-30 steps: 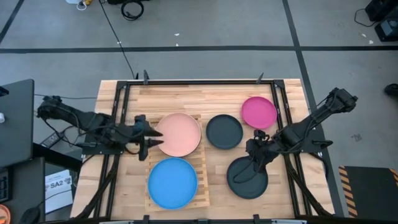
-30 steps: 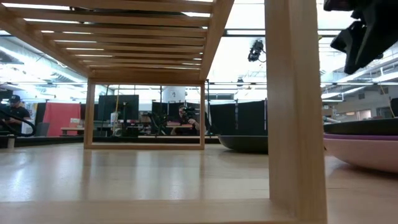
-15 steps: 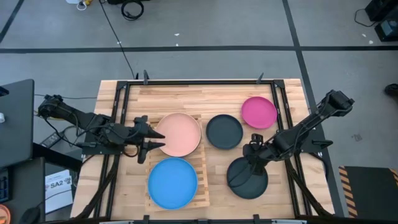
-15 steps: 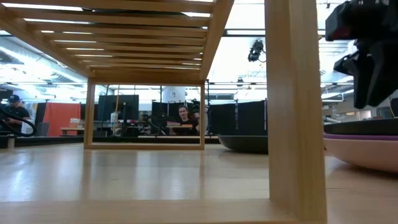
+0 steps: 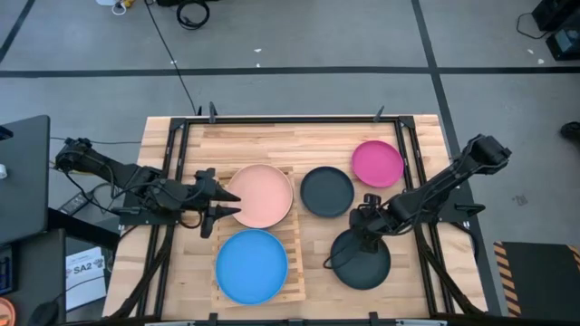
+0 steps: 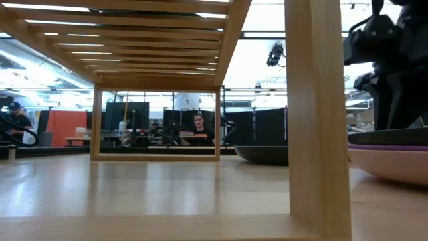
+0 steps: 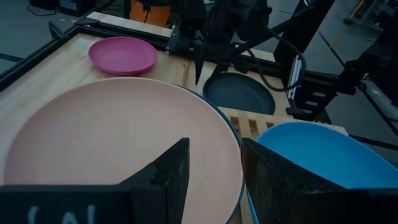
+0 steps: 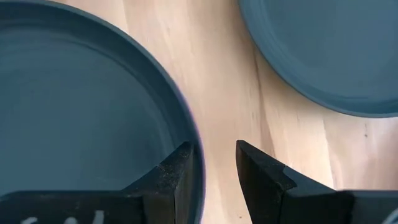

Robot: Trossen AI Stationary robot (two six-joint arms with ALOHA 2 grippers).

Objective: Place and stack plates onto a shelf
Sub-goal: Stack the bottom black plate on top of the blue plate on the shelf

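Note:
The salmon plate point(image 5: 263, 195) lies on the far end of the slatted shelf point(image 5: 292, 237), with a darker rim under it. The blue plate point(image 5: 251, 265) lies on the shelf's near end. One dark grey plate point(image 5: 326, 191) and the magenta plate point(image 5: 377, 163) sit on the table. Another dark plate point(image 5: 362, 261) tops a stack with a purple edge point(image 6: 388, 146) below it. My left gripper point(image 5: 227, 205) is open at the salmon plate's left rim point(image 7: 214, 155). My right gripper point(image 5: 358, 243) is open and points down at the stack's far-left rim. My right gripper point(image 8: 211, 152) comes from above with one finger point(image 8: 180, 165) inside the top dark plate's rim point(image 8: 194, 134) and the other finger point(image 8: 258, 165) outside it. Whether the fingers touch the rim, I cannot tell. The plate lies flat on its stack.
Black frame rails run along the table's left and right sides point(image 5: 424, 181). Bare planks lie between the shelf and the dark stack point(image 5: 315, 244). A tall wooden post point(image 6: 317, 114) stands close in the low view. People sit in the room beyond.
My right gripper has come down over the dark stack's far-left rim. The plates have stayed where they were.

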